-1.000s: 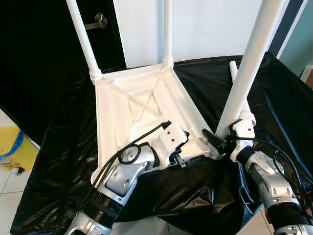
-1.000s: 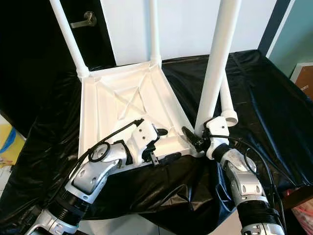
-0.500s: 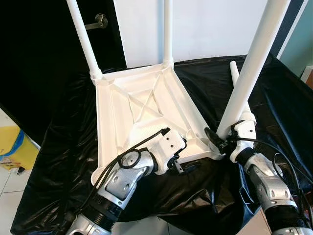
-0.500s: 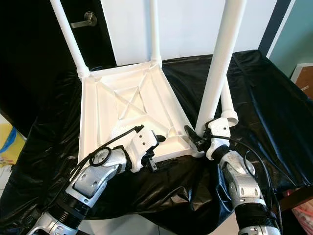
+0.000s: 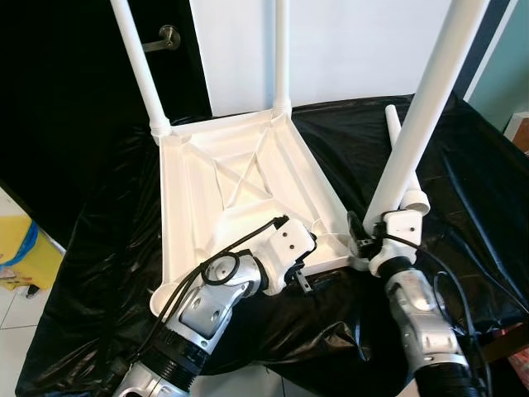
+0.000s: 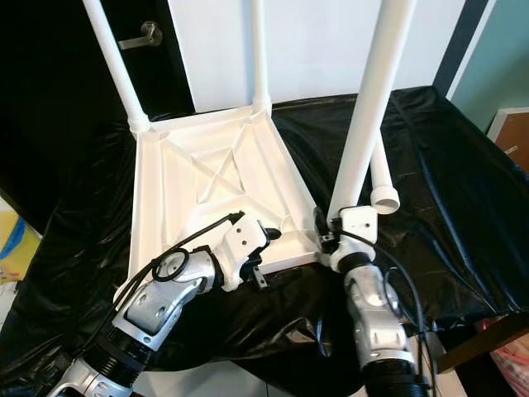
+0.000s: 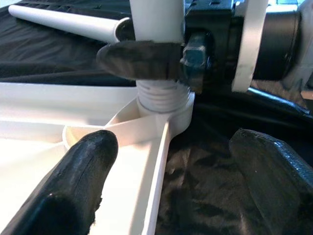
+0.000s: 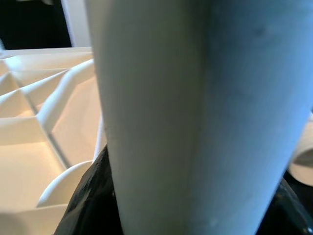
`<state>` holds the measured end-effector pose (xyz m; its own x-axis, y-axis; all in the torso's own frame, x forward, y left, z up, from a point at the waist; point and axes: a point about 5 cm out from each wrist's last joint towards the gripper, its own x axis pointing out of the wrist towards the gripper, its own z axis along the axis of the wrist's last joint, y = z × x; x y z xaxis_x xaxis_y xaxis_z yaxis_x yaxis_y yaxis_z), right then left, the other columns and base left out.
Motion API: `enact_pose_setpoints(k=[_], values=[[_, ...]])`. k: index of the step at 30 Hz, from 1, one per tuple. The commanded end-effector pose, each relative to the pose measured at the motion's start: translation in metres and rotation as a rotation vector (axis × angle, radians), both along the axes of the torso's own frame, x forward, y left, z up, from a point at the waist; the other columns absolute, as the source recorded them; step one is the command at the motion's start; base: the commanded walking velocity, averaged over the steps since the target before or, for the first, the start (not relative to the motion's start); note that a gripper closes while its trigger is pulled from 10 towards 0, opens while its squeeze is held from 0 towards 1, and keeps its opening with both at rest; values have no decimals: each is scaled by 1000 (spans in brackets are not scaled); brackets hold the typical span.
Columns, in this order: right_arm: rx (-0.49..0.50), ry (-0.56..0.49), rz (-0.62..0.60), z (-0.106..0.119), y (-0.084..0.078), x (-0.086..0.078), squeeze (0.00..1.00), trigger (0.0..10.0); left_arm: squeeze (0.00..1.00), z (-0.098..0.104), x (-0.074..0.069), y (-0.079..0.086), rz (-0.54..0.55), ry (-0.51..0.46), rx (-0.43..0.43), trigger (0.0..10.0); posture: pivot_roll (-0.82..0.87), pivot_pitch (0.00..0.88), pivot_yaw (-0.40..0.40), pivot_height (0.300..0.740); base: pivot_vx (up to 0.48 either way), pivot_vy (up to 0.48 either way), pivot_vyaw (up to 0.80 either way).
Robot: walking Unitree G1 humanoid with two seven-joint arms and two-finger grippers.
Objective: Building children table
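Your right claw (image 6: 329, 234) pinches the leg (image 6: 370, 107) just above its socket; left claw (image 7: 166, 161) spread beside the tabletop (image 5: 215, 190). Light, stiff, slick plastic: grip low.

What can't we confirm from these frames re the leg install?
- Thread engagement of the near-right leg in its socket: the joint shows only from outside in the left wrist view.
- Leg tops: cut off by the head views' upper edge.
- Loose leg on the black cover: partly behind the upright leg.
- Part of the near edge of the tabletop: the left arm covers it.
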<state>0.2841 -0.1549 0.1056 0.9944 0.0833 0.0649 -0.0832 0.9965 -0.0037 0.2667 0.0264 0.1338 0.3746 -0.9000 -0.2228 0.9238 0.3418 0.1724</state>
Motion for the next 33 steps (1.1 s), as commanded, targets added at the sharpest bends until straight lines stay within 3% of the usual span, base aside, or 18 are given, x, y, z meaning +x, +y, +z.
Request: enact_pose_setpoints(k=[1,6,29,30,33], values=[[32,125,-29,-24,11,-6,0,10000,0,-2,2,3,14,-7,15,10000,-153,0,35,740,0,0,0],[41,142,-126,-26,16,-8,0,10000,0,-1,3,4,18,-10,15,10000,-151,0,38,740,0,0,0],[21,134,-162,-20,22,-6,0,10000,0,4,3,3,5,-20,5,10000,-148,0,37,740,0,0,0],[18,132,-159,-20,22,-6,1000,10000,0,4,3,3,6,-21,5,10000,-146,0,34,740,0,0,0],[9,123,-151,-18,21,-6,1000,10000,0,4,3,2,7,-23,4,10000,-146,0,31,740,0,0,0]])
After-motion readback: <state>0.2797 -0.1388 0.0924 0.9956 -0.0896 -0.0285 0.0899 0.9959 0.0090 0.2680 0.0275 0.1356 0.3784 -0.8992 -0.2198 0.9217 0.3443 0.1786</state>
